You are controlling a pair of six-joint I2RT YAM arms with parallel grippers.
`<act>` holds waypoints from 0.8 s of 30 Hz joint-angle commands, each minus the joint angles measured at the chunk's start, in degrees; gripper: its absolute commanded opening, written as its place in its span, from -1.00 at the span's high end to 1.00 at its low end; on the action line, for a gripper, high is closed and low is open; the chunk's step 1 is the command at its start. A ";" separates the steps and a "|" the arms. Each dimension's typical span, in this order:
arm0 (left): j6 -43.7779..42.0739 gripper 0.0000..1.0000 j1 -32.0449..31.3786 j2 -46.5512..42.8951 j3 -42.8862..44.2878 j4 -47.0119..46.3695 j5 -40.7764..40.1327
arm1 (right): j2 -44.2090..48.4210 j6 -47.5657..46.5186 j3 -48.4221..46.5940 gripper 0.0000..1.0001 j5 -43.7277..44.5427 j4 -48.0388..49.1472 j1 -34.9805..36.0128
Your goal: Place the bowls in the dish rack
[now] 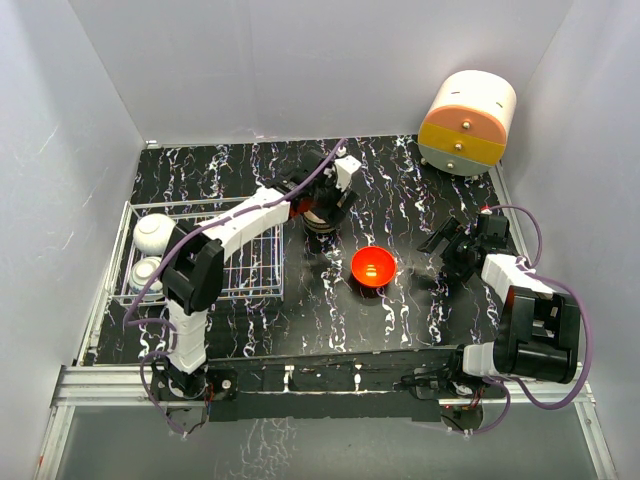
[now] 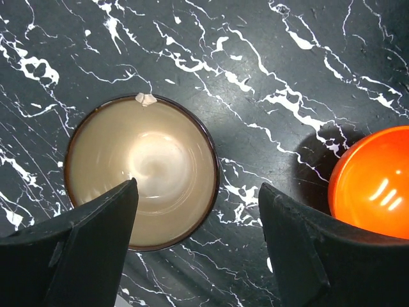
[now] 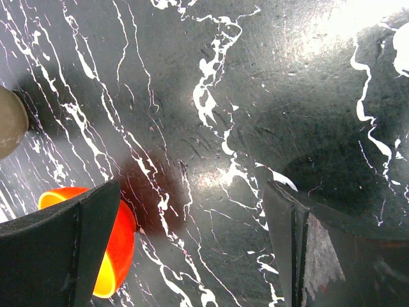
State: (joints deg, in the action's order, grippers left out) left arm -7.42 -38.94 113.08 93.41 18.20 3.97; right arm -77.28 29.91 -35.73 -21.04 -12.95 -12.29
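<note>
The left gripper [image 1: 322,205] covers most of the brown bowl [image 1: 320,224] from above, while the left wrist view's right edge crops the orange bowl [image 2: 374,185]

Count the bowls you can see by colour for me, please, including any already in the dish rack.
White bowl, in the dish rack: 1
Pale patterned bowl, in the rack: 1
Brown bowl, tan inside, on the table: 1
Red-orange bowl, on the table: 1
Total in view: 4

Left arm [image 1: 240,222] extended, jaws apart, right arm [image 1: 507,270] bent, jaws wide
</note>
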 commanded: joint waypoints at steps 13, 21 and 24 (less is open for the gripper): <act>-0.78 -0.33 0.35 0.45 -1.16 1.53 5.87 | -0.32 -0.63 0.08 -0.95 -0.14 3.28 -0.54; -1.09 -0.09 0.60 3.01 1.10 3.17 5.77 | -0.23 -0.65 0.00 -0.95 -0.01 3.19 -0.63; -0.99 -0.12 0.62 3.52 0.63 3.01 5.52 | -0.46 -0.65 0.01 -0.95 -0.07 3.29 -0.67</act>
State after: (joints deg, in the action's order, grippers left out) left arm -7.97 -38.44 116.79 92.79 19.84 8.88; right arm -77.38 29.89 -35.73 -20.97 -12.84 -12.51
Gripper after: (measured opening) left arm 0.549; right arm 0.979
